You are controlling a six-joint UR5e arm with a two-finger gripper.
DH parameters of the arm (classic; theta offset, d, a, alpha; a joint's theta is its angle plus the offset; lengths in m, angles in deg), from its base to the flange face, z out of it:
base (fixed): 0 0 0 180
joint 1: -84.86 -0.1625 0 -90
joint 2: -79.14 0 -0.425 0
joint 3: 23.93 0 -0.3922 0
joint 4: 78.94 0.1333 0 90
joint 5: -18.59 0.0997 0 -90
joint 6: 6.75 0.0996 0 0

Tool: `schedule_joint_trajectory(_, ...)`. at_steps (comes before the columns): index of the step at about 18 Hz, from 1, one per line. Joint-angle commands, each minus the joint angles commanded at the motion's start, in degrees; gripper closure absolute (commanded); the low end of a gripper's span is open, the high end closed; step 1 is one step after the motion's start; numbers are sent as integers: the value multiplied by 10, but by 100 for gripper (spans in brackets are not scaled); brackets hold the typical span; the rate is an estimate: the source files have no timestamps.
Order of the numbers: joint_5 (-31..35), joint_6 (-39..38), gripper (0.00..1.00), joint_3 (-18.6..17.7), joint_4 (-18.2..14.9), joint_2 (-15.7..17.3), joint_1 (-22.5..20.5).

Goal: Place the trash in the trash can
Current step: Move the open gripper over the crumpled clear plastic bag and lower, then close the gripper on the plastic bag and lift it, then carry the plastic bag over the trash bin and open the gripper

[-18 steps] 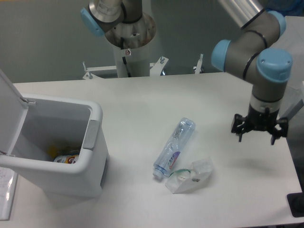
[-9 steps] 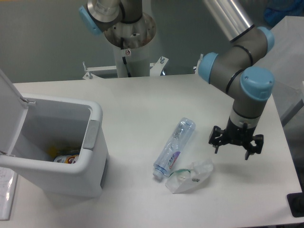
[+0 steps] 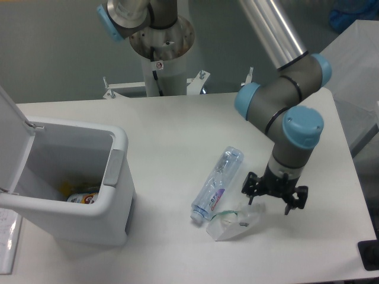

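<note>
A clear crushed plastic bottle (image 3: 217,183) with a blue-red label lies on the white table (image 3: 177,130), right of centre. Just below it sits a crumpled translucent wrapper (image 3: 235,221) with green marks. My gripper (image 3: 272,198) hangs open just above the wrapper's right end, fingers pointing down, nothing between them. The white trash can (image 3: 71,177) stands at the left with its lid flipped open; some items lie at its bottom.
The robot's base column (image 3: 160,53) rises at the back of the table. The table's right edge (image 3: 355,177) runs close behind the arm. A dark object (image 3: 369,254) sits at the lower right corner.
The arm has swung left and down, carrying the open gripper from the table's right side to just above the wrapper. Bottle, wrapper and trash can have not moved.
</note>
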Motion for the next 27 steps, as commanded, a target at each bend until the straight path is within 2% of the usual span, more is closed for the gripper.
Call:
schedule_joint_trajectory(2, 1, -1, 40, 0, 0, -2, 7)
schedule_joint_trajectory(5, 4, -23, 93, -1, -1, 0, 18)
schedule_joint_trajectory(6, 6, -32, 100, 1, 0, 0, 21)
schedule_joint_trajectory(17, -12, -68, 100, 36, -6, 21, 7)
schedule_joint_trajectory(21, -101, -145, 100, 72, -7, 46, -12)
schedule_joint_trajectory(23, -136, -176, 100, 77, -11, 59, -12)
schedule_joint_trajectory(27, -204, -197, 100, 78, -38, 110, -8)
